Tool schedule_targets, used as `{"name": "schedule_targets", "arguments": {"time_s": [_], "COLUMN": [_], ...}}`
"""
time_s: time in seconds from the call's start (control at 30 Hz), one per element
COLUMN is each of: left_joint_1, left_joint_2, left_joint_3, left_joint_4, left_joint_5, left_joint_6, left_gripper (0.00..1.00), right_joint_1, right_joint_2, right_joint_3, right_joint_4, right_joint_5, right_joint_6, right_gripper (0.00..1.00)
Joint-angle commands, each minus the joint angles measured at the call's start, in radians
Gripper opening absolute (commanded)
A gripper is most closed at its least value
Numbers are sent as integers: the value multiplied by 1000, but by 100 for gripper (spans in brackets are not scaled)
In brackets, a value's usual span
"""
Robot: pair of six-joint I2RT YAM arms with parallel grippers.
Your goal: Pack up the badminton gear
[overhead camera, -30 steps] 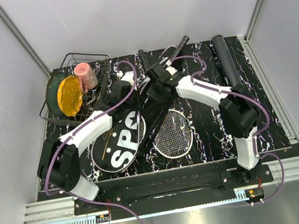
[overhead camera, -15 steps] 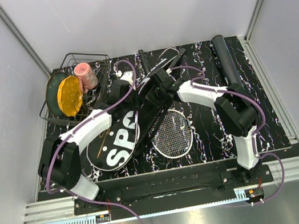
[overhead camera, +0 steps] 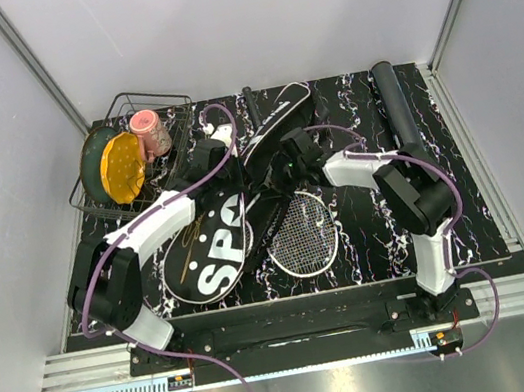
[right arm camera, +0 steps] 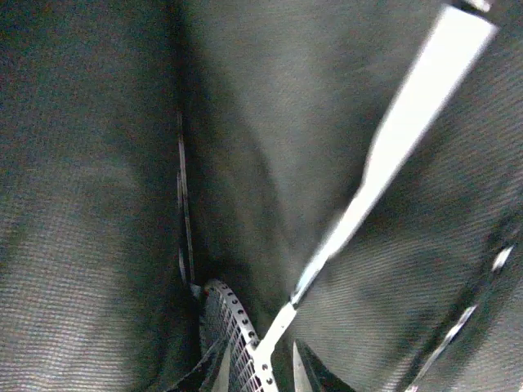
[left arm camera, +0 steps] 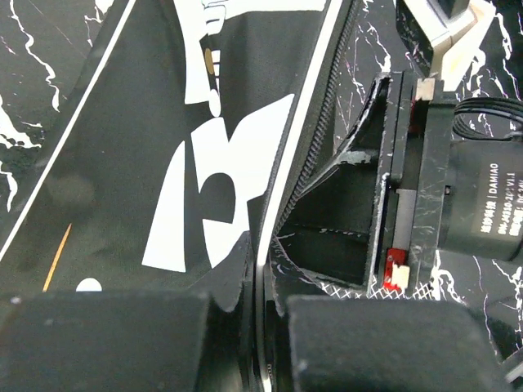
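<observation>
Bag (overhead camera: 207, 258) lettered "SPORT" lies slantwise across the left-centre of the table (overhead camera: 468, 210), with both arms at its open edge.

The racket (overhead camera: 301, 235) rests just right of the bag, its white-strung head on the table and its shaft running up under the arms. The long black tube (overhead camera: 397, 111) lies well apart at the far right. The left gripper (left arm camera: 261, 351) has its jaws pressed together on the bag's piped edge. The right gripper (overhead camera: 277, 175) reaches into the bag's mouth, and its view shows dark fabric, the racket rim, a white racket shaft and its two fingertips, standing apart.
</observation>
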Motion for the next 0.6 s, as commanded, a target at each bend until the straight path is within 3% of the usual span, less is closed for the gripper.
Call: {"name": "schedule_targets", "arguments": {"time_s": [0.0, 0.07, 0.17, 0.33, 0.57], "left_joint_1": [7, 7, 15, 17, 17], "left_joint_2": [2, 5, 11, 11, 14], "left_joint_3": [47, 49, 52, 57, 64], "left_joint_4": [77, 71, 66, 64, 58], "left_joint_5": [63, 57, 60, 75, 88], "left_joint_6": [-23, -18, -21, -24, -27], "left_gripper": [0, 0, 0, 0, 0], "right_joint_1": [-69, -108, -181, -275, -359], "right_joint_2": [-78, -106, -143, -175, -233], "right_joint_3": [-67, -87, -105, -143, -151], "right_joint_4": [140, 129, 97, 72, -115], "right_joint_5": [-139, -143, -153, -173, 152], "right_joint_6": [-158, -204, -258, -275, -159], "right_gripper": [47, 59, 68, 72, 78]}}
